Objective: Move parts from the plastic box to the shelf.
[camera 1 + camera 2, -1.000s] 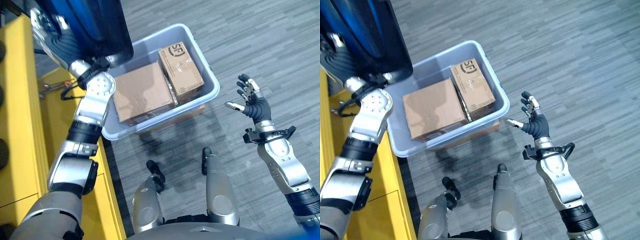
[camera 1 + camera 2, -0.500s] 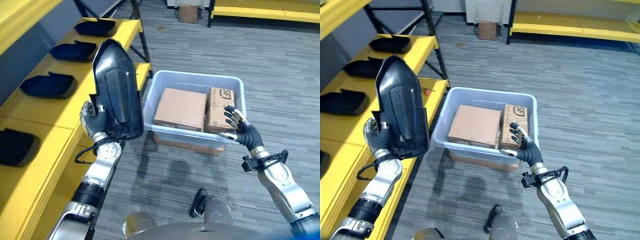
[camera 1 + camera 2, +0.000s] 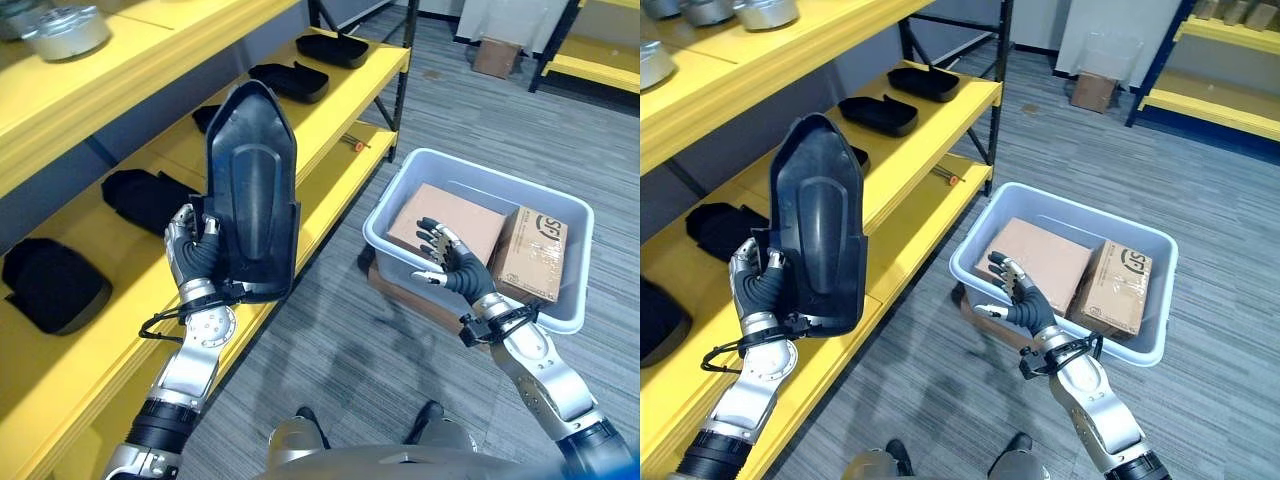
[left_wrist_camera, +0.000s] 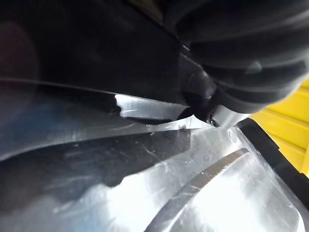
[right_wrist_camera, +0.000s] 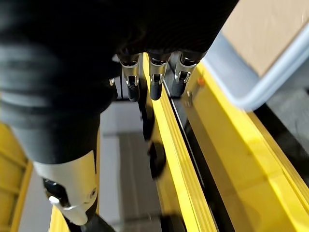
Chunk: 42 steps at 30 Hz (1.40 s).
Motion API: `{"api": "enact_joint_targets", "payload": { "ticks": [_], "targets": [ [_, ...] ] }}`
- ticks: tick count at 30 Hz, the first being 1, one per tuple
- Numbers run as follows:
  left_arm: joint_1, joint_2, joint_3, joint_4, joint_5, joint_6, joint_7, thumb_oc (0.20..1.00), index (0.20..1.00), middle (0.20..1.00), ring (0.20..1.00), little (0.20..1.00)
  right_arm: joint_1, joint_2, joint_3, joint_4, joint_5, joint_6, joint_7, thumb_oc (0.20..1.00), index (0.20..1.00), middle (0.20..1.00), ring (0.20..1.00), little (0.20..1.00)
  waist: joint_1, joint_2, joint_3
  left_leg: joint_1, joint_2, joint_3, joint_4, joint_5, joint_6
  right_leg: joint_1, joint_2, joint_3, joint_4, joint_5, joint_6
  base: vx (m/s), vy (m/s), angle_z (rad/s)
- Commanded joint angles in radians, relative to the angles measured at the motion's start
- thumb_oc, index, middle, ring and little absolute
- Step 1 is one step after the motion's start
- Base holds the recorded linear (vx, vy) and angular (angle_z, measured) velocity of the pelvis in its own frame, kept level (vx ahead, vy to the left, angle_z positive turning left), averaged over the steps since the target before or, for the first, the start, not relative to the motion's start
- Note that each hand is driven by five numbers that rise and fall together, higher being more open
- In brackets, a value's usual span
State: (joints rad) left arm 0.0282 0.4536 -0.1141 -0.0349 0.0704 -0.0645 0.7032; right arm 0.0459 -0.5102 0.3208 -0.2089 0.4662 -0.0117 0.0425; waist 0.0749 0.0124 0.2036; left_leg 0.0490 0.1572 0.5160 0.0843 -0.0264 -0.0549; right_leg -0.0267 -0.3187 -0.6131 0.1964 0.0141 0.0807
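Note:
My left hand point(image 3: 196, 258) is shut on a large black moulded part point(image 3: 250, 195), which stands upright in front of the yellow shelf point(image 3: 320, 165); the left wrist view shows the part's glossy surface point(image 4: 145, 183) from very close. The grey plastic box point(image 3: 480, 190) sits on a cardboard box at the right with two cardboard boxes point(image 3: 445, 222) inside. In front of the box's near rim my right hand point(image 3: 452, 268) hovers open, fingers spread, holding nothing. Its fingers point(image 5: 152, 77) point along the shelf edge in the right wrist view.
Several black parts point(image 3: 290, 80) lie along the middle yellow shelf board, one more point(image 3: 50, 285) at the near left. Metal round parts point(image 3: 65, 30) sit on the upper board. A small cardboard box point(image 3: 498, 57) and another yellow rack point(image 3: 1230, 100) stand at the far side of the grey floor.
The camera has swung up and left, so the shelf fills more of the view. The left hand still holds the black part upright; the right hand stays open near the box's rim.

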Motion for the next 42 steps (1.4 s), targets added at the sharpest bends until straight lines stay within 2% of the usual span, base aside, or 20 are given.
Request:
{"api": "enact_joint_targets", "payload": {
  "ticks": [1, 6, 10, 12, 13, 15, 16, 19, 24, 26, 29, 30, 31, 32, 34, 37, 38, 40, 41, 42],
  "targets": [
    [-0.031, 0.055, 0.082, -0.094, 0.031, -0.085, -0.059, 0.2, 0.2, 0.2, 0.2, 0.2, -0.032, 0.023, 0.006, -0.082, 0.015, -0.029, 0.05, 1.0, 1.0, 1.0, 1.0, 1.0, 0.021, -0.014, -0.015, -0.029, -0.003, -0.035, -0.03, 0.065, -0.031, 0.128, 0.065, 0.053, -0.081, -0.055, 0.091, -0.14, 0.184, 0.48],
    [0.005, 0.058, 0.101, -0.105, 0.023, -0.091, -0.154, 0.2, 0.2, 0.2, 0.2, 0.2, -0.064, 0.04, 0.031, -0.075, 0.015, -0.01, 0.034, 1.0, 1.0, 1.0, 1.0, 1.0, 0.079, -0.007, -0.028, -0.021, -0.074, -0.076, -0.081, 0.059, 0.001, 0.15, 0.023, 0.03, -0.067, -0.019, 0.115, -0.12, 0.178, 0.51],
    [-0.01, 0.061, 0.081, -0.068, 0.044, -0.115, -0.143, 0.2, 0.2, 0.2, 0.2, 0.2, -0.084, 0.065, 0.058, -0.06, 0.042, -0.01, 0.023, 1.0, 1.0, 1.0, 1.0, 1.0, 0.084, -0.002, -0.037, -0.004, -0.113, -0.107, -0.126, 0.056, 0.029, 0.133, 0.001, 0.061, -0.012, 0.004, 0.134, -0.05, 0.116, 0.54],
    [-0.03, 0.065, 0.064, -0.05, 0.035, -0.124, -0.146, 0.2, 0.2, 0.2, 0.2, 0.2, -0.082, 0.083, 0.069, -0.048, 0.047, -0.027, 0.027, 1.0, 1.0, 1.0, 1.0, 1.0, 0.067, -0.008, -0.036, -0.005, -0.129, -0.141, -0.126, 0.039, 0.044, 0.116, 0.049, 0.127, 0.003, -0.024, 0.132, 0.0, 0.019, 0.46],
    [-0.037, 0.066, 0.059, -0.043, 0.033, -0.129, -0.157, 0.2, 0.2, 0.2, 0.2, 0.2, -0.078, 0.087, 0.07, -0.041, 0.04, -0.038, 0.021, 1.0, 1.0, 1.0, 1.0, 1.0, 0.059, -0.015, -0.036, -0.006, -0.135, -0.159, -0.128, 0.036, 0.046, 0.115, 0.091, 0.156, -0.009, -0.045, 0.122, 0.05, -0.022, 0.66],
    [-0.038, 0.061, 0.056, -0.041, 0.022, -0.131, -0.178, 0.2, 0.2, 0.2, 0.2, 0.2, -0.072, 0.087, 0.057, -0.031, 0.034, -0.042, 0.027, 1.0, 1.0, 1.0, 1.0, 1.0, 0.05, -0.025, -0.041, -0.007, -0.142, -0.199, -0.136, 0.044, 0.033, 0.12, 0.168, 0.2, -0.066, -0.066, 0.092, 0.05, -0.04, 0.97],
    [-0.036, 0.059, 0.052, -0.039, 0.02, -0.132, -0.182, 0.2, 0.2, 0.2, 0.2, 0.2, -0.067, 0.083, 0.048, -0.023, 0.027, -0.049, 0.03, 1.0, 1.0, 1.0, 1.0, 1.0, 0.04, -0.03, -0.035, -0.02, -0.146, -0.208, -0.126, 0.061, 0.036, 0.107, 0.205, 0.226, -0.093, -0.049, 0.069, 0.06, -0.069, 0.76],
    [-0.019, 0.046, 0.035, -0.054, 0.022, -0.13, -0.216, 0.2, 0.2, 0.2, 0.2, 0.2, -0.044, 0.067, 0.009, 0.01, 0.015, -0.086, 0.035, 1.0, 1.0, 1.0, 1.0, 1.0, 0.009, -0.051, -0.028, -0.045, -0.178, -0.281, -0.091, 0.048, 0.035, 0.105, 0.286, 0.335, -0.177, -0.031, 0.035, 0.1, -0.085, 0.75],
    [0.016, 0.03, 0.023, -0.067, 0.026, -0.107, -0.251, 0.2, 0.2, 0.2, 0.2, 0.2, -0.047, 0.06, -0.008, 0.068, 0.021, -0.113, 0.04, 1.0, 1.0, 1.0, 1.0, 1.0, 0.011, -0.059, -0.051, -0.044, -0.192, -0.329, -0.091, 0.035, 0.032, 0.124, 0.287, 0.351, -0.226, -0.014, 0.028, 0.12, -0.131, 0.54],
    [0.067, 0.036, 0.027, -0.067, 0.035, -0.074, -0.308, 0.2, 0.2, 0.2, 0.2, 0.2, -0.029, 0.054, -0.013, 0.075, 0.02, -0.112, 0.051, 1.0, 1.0, 1.0, 1.0, 1.0, 0.015, -0.056, -0.065, -0.026, -0.194, -0.336, -0.097, 0.026, 0.031, 0.136, 0.284, 0.349, -0.257, -0.004, 0.028, 0.15, -0.173, 0.27],
    [0.087, 0.044, 0.025, -0.05, 0.052, -0.103, -0.321, 0.2, 0.2, 0.2, 0.2, 0.2, -0.019, 0.049, -0.012, 0.079, 0.029, -0.126, 0.055, 1.0, 1.0, 1.0, 1.0, 1.0, 0.008, -0.054, -0.07, -0.025, -0.193, -0.313, -0.07, 0.01, 0.026, 0.143, 0.279, 0.338, -0.266, -0.002, 0.026, 0.08, -0.095, 0.26],
    [0.088, 0.048, 0.025, -0.045, 0.054, -0.113, -0.329, 0.2, 0.2, 0.2, 0.2, 0.2, -0.008, 0.048, -0.02, 0.079, 0.021, -0.132, 0.053, 1.0, 1.0, 1.0, 1.0, 1.0, -0.001, -0.056, -0.068, -0.036, -0.188, -0.278, -0.032, -0.003, 0.02, 0.145, 0.273, 0.326, -0.265, -0.001, 0.025, 0.01, -0.077, 0.44],
    [0.079, 0.051, 0.016, -0.031, 0.044, -0.12, -0.335, 0.2, 0.2, 0.2, 0.2, 0.2, 0.006, 0.041, -0.033, 0.076, 0.016, -0.136, 0.039, 1.0, 1.0, 1.0, 1.0, 1.0, -0.024, -0.065, -0.063, -0.054, -0.157, -0.178, 0.046, -0.024, 0.01, 0.146, 0.251, 0.293, -0.254, 0.001, 0.021, 0.01, -0.072, 0.63],
    [0.078, 0.052, 0.015, -0.029, 0.044, -0.121, -0.334, 0.2, 0.2, 0.2, 0.2, 0.2, 0.007, 0.041, -0.034, 0.076, 0.015, -0.136, 0.038, 1.0, 1.0, 1.0, 1.0, 1.0, -0.026, -0.063, -0.06, -0.059, -0.15, -0.174, 0.066, -0.036, 0.007, 0.149, 0.252, 0.289, -0.251, -0.003, 0.021, 0.04, -0.048, 1.22],
    [0.058, 0.058, 0.0, -0.011, 0.032, -0.127, -0.322, 0.2, 0.2, 0.2, 0.2, 0.2, 0.008, 0.035, -0.038, 0.086, -0.001, -0.15, 0.027, 1.0, 1.0, 1.0, 1.0, 1.0, -0.045, -0.067, -0.058, -0.071, -0.092, -0.111, 0.126, -0.057, -0.015, 0.155, 0.234, 0.269, -0.236, -0.016, 0.021, 0.05, -0.011, 1.37],
    [0.054, 0.057, -0.005, 0.01, 0.018, -0.141, -0.315, 0.2, 0.2, 0.2, 0.2, 0.2, -0.006, 0.032, -0.035, 0.121, -0.021, -0.167, 0.025, 1.0, 1.0, 1.0, 1.0, 1.0, -0.048, -0.058, -0.05, -0.077, -0.04, -0.132, 0.161, -0.058, -0.029, 0.152, 0.222, 0.264, -0.209, -0.031, 0.012, 0.0, 0.036, 0.24],
    [0.065, 0.058, 0.006, 0.01, 0.004, -0.143, -0.328, 0.2, 0.2, 0.2, 0.2, 0.2, -0.009, 0.03, -0.034, 0.131, -0.035, -0.17, 0.015, 1.0, 1.0, 1.0, 1.0, 1.0, -0.045, -0.055, -0.047, -0.075, -0.014, -0.144, 0.138, -0.016, -0.03, 0.139, 0.212, 0.259, -0.201, -0.024, 0.001, -0.04, 0.081, 0.25],
    [0.077, 0.057, 0.013, 0.007, 0.005, -0.147, -0.333, 0.2, 0.2, 0.2, 0.2, 0.2, -0.003, 0.027, -0.037, 0.132, -0.048, -0.172, 0.007, 1.0, 1.0, 1.0, 1.0, 1.0, -0.045, -0.051, -0.051, -0.063, 0.014, -0.161, 0.113, 0.013, -0.044, 0.138, 0.206, 0.262, -0.199, -0.028, 0.001, 0.0, 0.118, 0.11],
    [0.093, 0.055, 0.023, -0.003, -0.019, -0.135, -0.34, 0.2, 0.2, 0.2, 0.2, 0.2, 0.011, 0.021, -0.044, 0.127, -0.043, -0.17, 0.006, 1.0, 1.0, 1.0, 1.0, 1.0, -0.044, -0.04, -0.054, -0.052, 0.06, -0.188, 0.071, 0.068, -0.07, 0.136, 0.199, 0.266, -0.191, -0.038, 0.002, 0.04, 0.181, -0.15],
    [0.101, 0.054, 0.029, -0.009, -0.041, -0.124, -0.345, 0.2, 0.2, 0.2, 0.2, 0.2, 0.02, 0.018, -0.047, 0.122, -0.044, -0.168, 0.003, 1.0, 1.0, 1.0, 1.0, 1.0, -0.046, -0.034, -0.056, -0.044, 0.085, -0.195, 0.045, 0.098, -0.082, 0.135, 0.195, 0.266, -0.183, -0.045, 0.004, 0.05, 0.252, 0.18]
  ]
}}
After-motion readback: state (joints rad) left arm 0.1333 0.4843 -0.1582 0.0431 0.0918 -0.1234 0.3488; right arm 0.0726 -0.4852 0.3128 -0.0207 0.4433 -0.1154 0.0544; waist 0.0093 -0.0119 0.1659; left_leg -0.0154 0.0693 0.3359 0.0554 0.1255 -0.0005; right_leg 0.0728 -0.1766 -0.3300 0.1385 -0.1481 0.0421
